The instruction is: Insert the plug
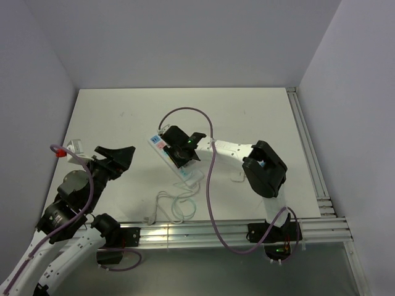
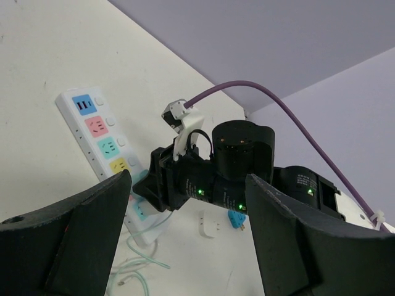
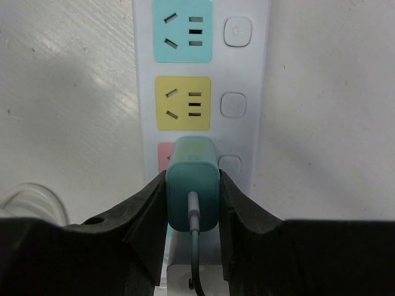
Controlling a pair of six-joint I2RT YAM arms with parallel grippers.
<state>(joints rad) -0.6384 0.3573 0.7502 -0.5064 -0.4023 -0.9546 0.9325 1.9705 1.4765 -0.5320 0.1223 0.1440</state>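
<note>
The plug [image 3: 192, 166] is a small teal plastic block with rounded corners and a thin cable at its back. It stands over the pink socket [image 3: 164, 155] of the white power strip [image 3: 247, 74], which lies on the white desk [image 1: 247, 111]. The right hand [image 3: 192, 185] is closed on its two sides, so the plug sits right in the grip, though its depth in the socket I cannot tell. The left hand [image 1: 116, 154] hangs wide open and empty, well apart from the strip.
</note>
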